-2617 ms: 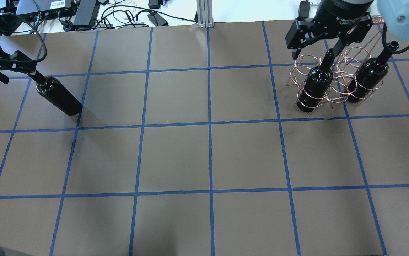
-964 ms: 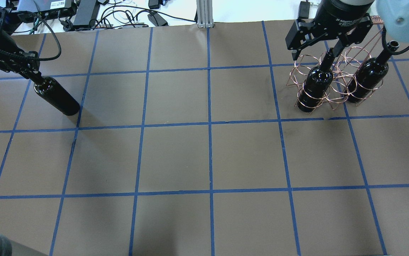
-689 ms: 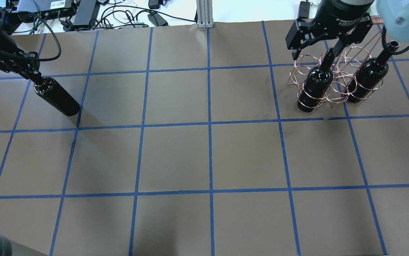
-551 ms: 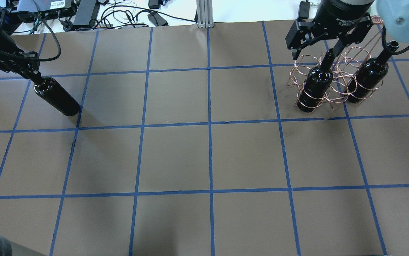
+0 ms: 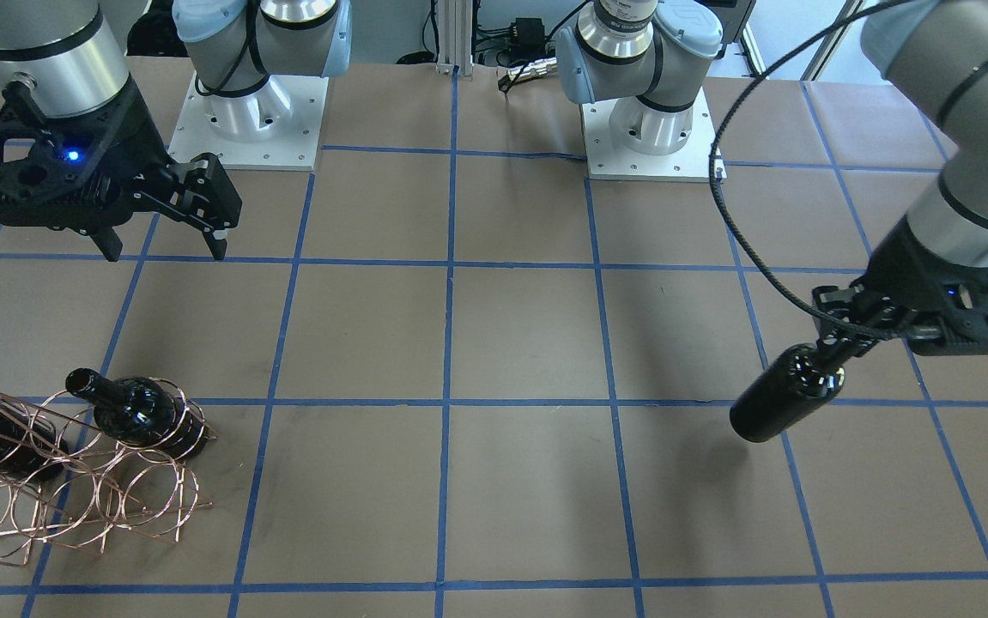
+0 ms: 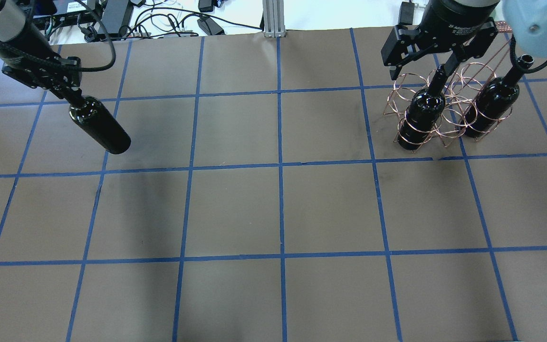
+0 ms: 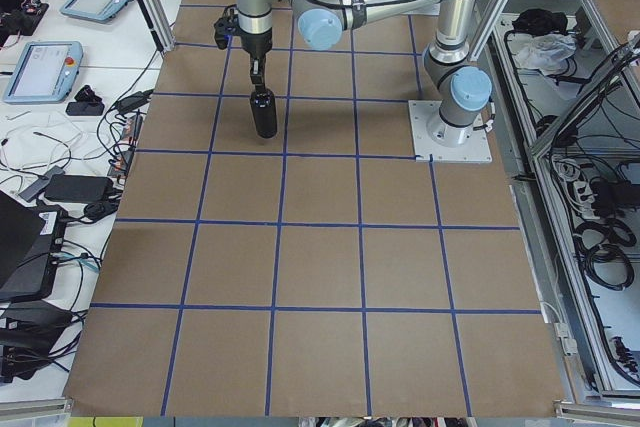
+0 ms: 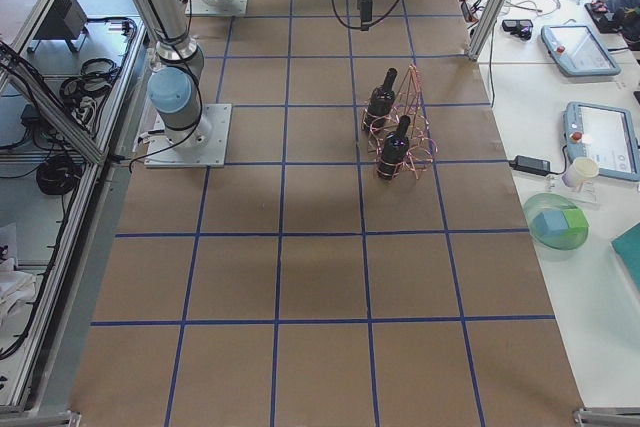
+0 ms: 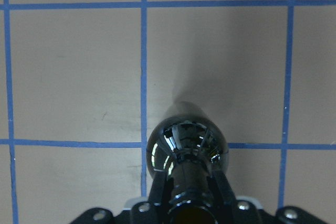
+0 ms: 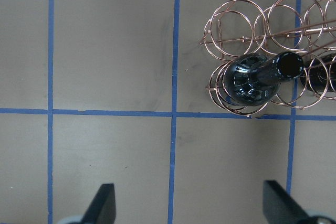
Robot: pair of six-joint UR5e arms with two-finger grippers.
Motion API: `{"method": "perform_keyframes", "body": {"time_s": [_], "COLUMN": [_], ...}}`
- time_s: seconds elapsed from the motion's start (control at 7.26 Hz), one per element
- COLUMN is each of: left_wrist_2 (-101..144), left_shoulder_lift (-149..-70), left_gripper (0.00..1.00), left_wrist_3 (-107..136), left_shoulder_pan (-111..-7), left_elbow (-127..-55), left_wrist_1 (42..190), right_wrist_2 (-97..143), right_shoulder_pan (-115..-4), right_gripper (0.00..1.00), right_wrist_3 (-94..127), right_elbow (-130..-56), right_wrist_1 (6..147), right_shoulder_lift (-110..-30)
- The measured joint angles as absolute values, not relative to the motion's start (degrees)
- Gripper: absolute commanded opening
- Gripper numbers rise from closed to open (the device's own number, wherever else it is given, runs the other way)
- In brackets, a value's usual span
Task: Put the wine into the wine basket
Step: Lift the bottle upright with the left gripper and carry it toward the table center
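Glossy black wine [image 6: 100, 126] hangs neck-clenched in left gripper [image 6: 74, 95]; right gripper [image 5: 166, 251] splayed near copper-wire wine basket [image 5: 73, 499].

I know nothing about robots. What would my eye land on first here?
Probably the dark wine bottle that the left gripper holds by its neck, jaws shut, on the robot's left side of the table. On the opposite side, a copper wire wine basket already holds a second bottle and a third bottle, and the right gripper hovers open nearby.
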State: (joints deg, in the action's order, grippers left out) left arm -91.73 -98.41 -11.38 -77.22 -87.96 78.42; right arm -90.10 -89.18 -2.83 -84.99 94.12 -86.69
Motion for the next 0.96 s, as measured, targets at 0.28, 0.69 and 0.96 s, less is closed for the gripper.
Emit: {"method": "perform_keyframes", "body": {"time_s": [0.28,0.69,0.96], "left_wrist_2": [-90.25,-90.54,-91.2], "left_shoulder_lift": [-92.26,-88.35,-88.52], "left_gripper": [0.0,0.0,0.0], "left_wrist_3": [-2.64,7.28,9.84], "left_shoulder_pan": [-84.84,-98.7,-106.03], "left_elbow": [-92.13,-97.85,-98.91], "left_wrist_1": [79.75,79.24,78.93], "right_wrist_2": [-90.19,-90.22,-90.26], "right_shoulder_pan": [-89.18,-89.19,-89.21], "right_gripper": [1.0,1.0,1.0], "right_wrist_3": [-2.83,-2.82,-2.9], "right_elbow": [-84.99,-85.03,-85.07], "right_wrist_1": [94.13,94.12,94.03], "right_shoulder_lift": [-86.68,-86.7,-86.73]}}
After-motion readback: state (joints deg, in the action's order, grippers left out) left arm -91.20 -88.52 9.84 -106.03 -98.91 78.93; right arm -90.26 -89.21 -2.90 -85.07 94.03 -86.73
